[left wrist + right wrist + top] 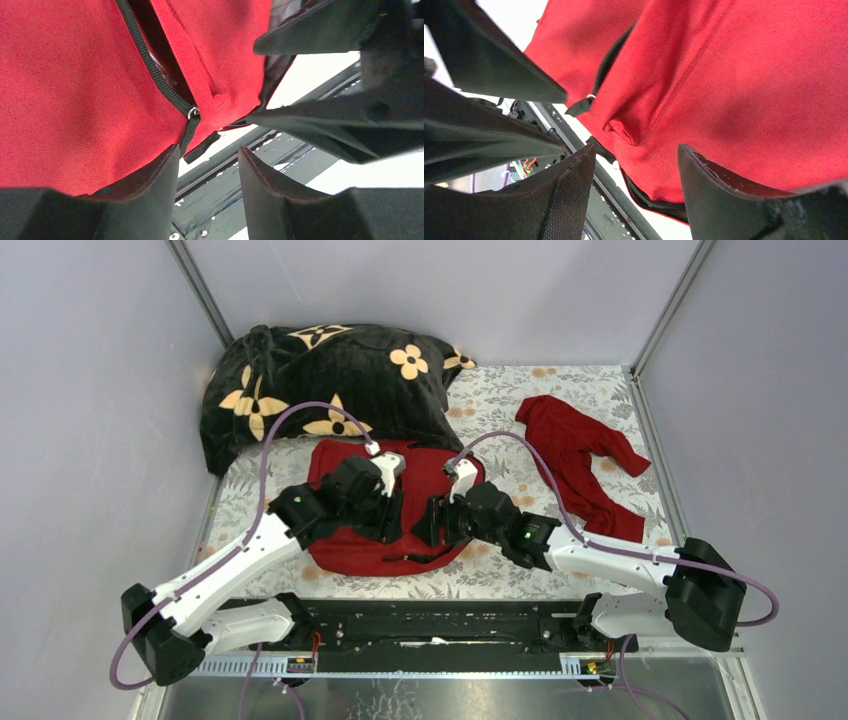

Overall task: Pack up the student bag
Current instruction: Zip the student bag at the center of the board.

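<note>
The student bag (420,468), dark red with black zipper lines, lies flat on the patterned tablecloth at the table's middle. Both grippers hover over its near half, facing each other. My left gripper (390,523) is open, and in its wrist view its gap (209,150) is empty beside the red fabric (75,100). A black zipper (155,70) stands partly open there, its slider (193,113) near the bag's edge. My right gripper (430,524) is open too, with nothing held in its gap (636,147); the bag's fabric (734,85) and zipper pull (580,106) lie just beyond.
A black plush blanket with orange flowers (320,380) is heaped at the back left, touching the bag's far edge. A limp red garment with sleeves (580,460) lies at the right. The black base rail (430,625) runs along the near edge. Grey walls enclose the table.
</note>
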Controlling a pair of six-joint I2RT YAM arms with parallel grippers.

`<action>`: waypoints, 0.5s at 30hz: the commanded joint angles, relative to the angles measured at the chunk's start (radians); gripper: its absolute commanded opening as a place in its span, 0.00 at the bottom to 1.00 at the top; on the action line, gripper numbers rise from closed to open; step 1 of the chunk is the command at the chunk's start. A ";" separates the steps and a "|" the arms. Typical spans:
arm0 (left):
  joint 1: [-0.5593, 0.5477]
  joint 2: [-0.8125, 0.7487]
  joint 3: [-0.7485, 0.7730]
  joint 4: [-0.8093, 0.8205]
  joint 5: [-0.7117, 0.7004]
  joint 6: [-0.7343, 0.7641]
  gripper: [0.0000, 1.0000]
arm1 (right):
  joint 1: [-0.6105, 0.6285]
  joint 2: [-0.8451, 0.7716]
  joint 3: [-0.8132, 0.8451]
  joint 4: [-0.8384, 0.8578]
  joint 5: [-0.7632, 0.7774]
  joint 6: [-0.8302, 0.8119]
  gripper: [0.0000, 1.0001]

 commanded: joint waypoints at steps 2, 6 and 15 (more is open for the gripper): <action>-0.033 0.036 -0.005 -0.024 -0.083 0.026 0.50 | 0.033 0.019 0.015 0.159 0.006 -0.058 0.67; -0.035 0.066 0.005 -0.037 -0.121 0.046 0.46 | 0.034 0.049 0.034 0.174 0.005 -0.075 0.67; -0.034 0.110 0.014 -0.033 -0.158 0.072 0.35 | 0.044 0.136 0.057 0.196 0.006 -0.078 0.64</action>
